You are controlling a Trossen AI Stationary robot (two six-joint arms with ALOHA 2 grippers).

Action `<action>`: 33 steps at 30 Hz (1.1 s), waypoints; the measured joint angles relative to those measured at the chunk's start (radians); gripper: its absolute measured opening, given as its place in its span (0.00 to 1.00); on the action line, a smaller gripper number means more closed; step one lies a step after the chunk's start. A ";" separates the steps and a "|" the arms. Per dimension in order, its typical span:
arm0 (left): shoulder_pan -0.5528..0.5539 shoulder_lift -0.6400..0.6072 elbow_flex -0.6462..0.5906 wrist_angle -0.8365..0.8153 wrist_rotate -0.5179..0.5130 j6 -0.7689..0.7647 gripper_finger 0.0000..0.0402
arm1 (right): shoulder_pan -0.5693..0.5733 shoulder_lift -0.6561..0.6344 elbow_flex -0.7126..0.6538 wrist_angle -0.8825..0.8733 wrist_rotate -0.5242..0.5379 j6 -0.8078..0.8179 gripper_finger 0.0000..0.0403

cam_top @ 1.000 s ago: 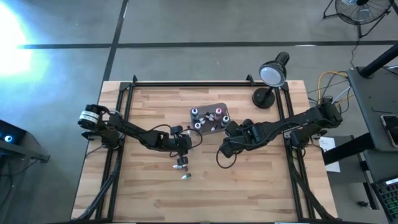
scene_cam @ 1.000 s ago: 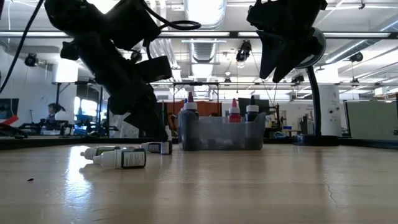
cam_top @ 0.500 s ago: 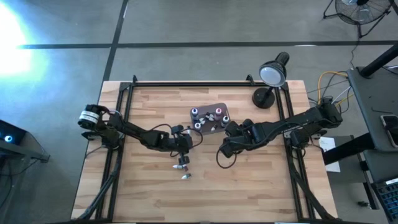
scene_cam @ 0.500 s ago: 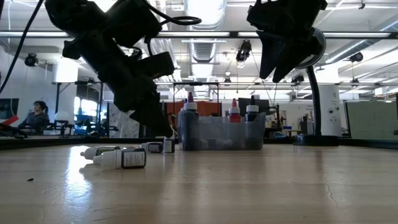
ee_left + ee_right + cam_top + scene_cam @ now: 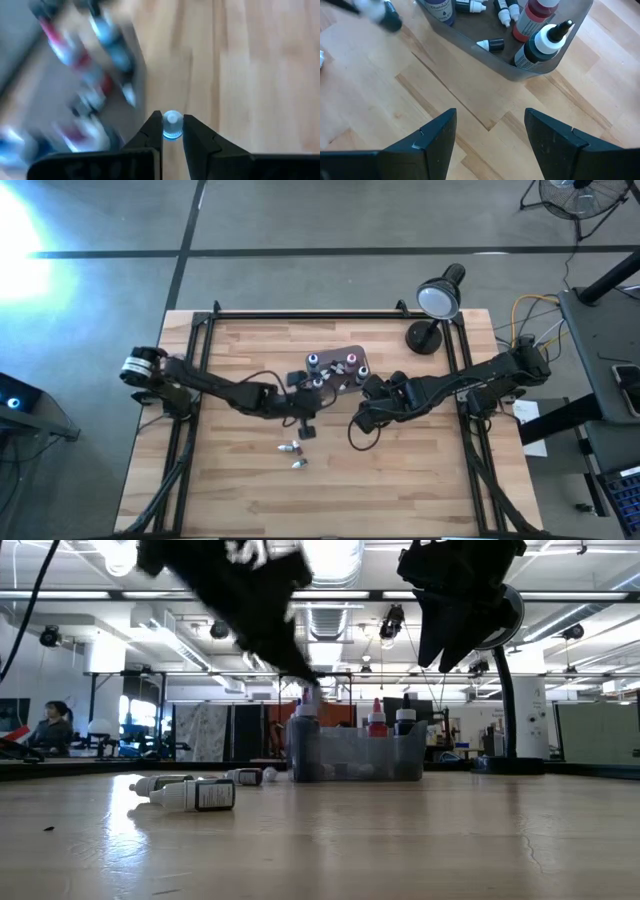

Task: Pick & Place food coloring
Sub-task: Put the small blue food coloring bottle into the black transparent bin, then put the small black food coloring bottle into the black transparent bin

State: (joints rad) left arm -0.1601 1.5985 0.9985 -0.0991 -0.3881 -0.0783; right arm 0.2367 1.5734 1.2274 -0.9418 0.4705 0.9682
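The left end effector pinched a small dropper bottle between its fingers, apparently blue-capped though the view was blurred, and hung just beside the grey tub. Bottles stood and lay inside the tub. Three more bottles lay on the wooden bench, well apart from the tub. The right end effector hovered near the tub, fingers spread and empty.
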 joint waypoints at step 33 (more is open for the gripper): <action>0.248 -0.033 0.256 -0.426 0.060 0.033 0.31 | 0.001 0.000 -0.002 -0.004 -0.008 0.065 0.57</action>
State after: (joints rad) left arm 0.0882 1.5650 1.2545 -0.5250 -0.3278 -0.0450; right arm 0.2375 1.5734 1.2259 -0.9454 0.4625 1.0329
